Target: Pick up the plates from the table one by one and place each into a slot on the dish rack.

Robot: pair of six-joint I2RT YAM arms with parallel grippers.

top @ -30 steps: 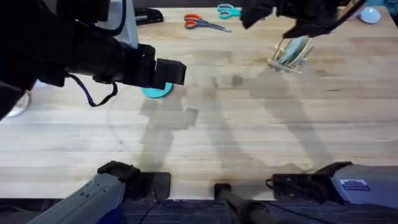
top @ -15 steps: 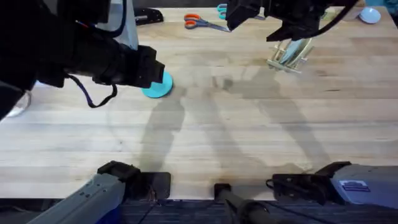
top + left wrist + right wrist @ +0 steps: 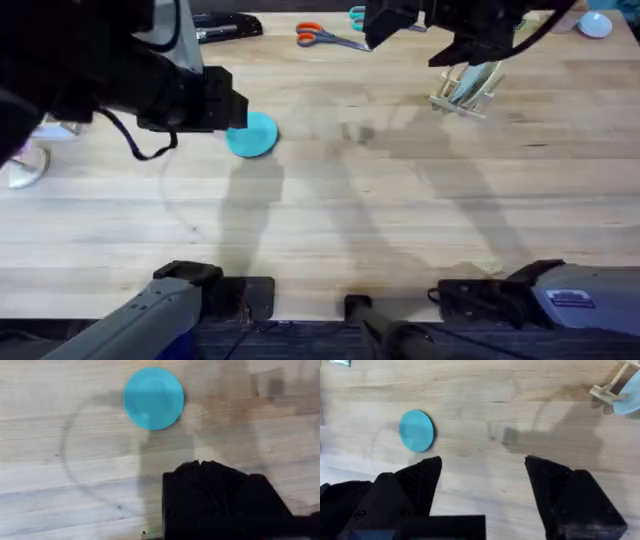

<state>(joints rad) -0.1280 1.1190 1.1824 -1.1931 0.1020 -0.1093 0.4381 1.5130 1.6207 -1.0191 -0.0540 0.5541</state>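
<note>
Teal plate (image 3: 253, 134) lies flat at eleven o'clock on the table (image 3: 330, 220). Our left gripper (image 3: 200, 463), fingers pressed together, must spread and catch its rim; right gripper (image 3: 482, 477) hangs spread.

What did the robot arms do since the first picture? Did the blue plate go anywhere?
The left pincer slid back toward the left, off the teal-blue plate, so more plate shows. The right arm drifted a bit left above the dish rack. Neither took hold of anything. The plate, the rack and the orange scissors stayed put on the table.
</note>
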